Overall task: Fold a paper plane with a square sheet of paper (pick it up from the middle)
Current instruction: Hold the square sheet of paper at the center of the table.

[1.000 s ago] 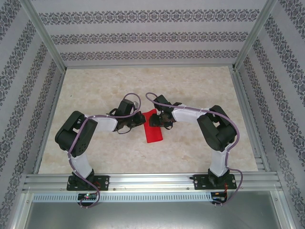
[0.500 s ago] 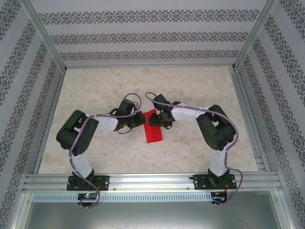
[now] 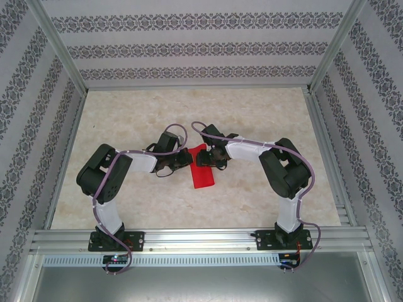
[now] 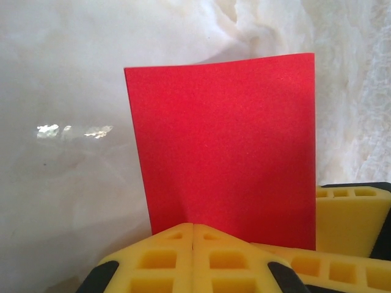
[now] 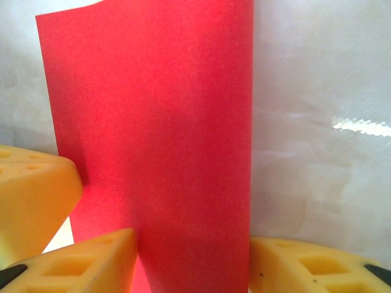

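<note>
The square sheet of paper [image 3: 203, 176] is bright red and shows as a narrow upright strip at the table's middle, between both grippers. My left gripper [image 3: 187, 158] is at its left edge. In the left wrist view its yellow fingertips [image 4: 193, 227] are pressed together at the near edge of the paper [image 4: 226, 140], which dimples there. My right gripper [image 3: 203, 158] comes in from the right. Its jaws [image 5: 192, 264] stand apart with the paper [image 5: 159, 122] filling the gap between them.
Pale marble-patterned tabletop [image 3: 126, 119] surrounds the paper, with free room on all sides. Patterned walls and an aluminium frame [image 3: 321, 119] enclose the workspace. The right gripper's yellow fingers [image 4: 351, 213] sit close beside the left one's.
The left arm's elbow has drifted slightly to the right. The paper and both grippers stay where they were.
</note>
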Tool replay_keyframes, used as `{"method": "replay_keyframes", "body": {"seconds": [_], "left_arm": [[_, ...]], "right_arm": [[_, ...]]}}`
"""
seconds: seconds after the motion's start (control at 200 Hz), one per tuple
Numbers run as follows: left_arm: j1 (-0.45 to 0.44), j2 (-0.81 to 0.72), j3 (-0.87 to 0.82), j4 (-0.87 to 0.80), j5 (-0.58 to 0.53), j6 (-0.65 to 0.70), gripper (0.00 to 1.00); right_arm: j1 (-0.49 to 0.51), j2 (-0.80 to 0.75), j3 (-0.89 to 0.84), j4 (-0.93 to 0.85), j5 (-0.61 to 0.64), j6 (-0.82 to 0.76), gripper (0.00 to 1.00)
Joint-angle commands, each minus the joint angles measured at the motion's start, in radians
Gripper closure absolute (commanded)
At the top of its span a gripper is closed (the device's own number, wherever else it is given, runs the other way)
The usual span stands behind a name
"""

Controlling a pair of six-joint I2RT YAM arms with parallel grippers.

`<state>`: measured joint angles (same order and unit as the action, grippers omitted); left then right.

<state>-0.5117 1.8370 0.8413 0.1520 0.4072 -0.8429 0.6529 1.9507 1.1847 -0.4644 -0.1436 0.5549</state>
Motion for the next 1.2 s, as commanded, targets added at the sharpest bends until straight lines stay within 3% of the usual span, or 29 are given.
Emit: {"method": "replay_keyframes", "body": {"seconds": [0.0,0.28,0.694,1.199], "left_arm": [[-0.013,0.01,0.028,-0.002,0.017,-0.001,0.98],[-0.019,0.017,0.043,-0.044,0.006,0.008,0.99],[-0.039,0.066,0.113,-0.321,-0.091,0.05,1.0],[-0.038,0.1,0.114,-0.367,-0.121,0.069,1.0]], "right_arm": [[-0.013,0.225,-0.092,0.015,0.143,-0.012,0.46],[-0.012,0.23,-0.092,0.015,0.143,-0.016,0.46],[-0.013,0.195,-0.098,0.021,0.116,-0.008,0.46],[-0.116,-0.153,-0.091,0.02,-0.108,-0.031,0.41]]}}
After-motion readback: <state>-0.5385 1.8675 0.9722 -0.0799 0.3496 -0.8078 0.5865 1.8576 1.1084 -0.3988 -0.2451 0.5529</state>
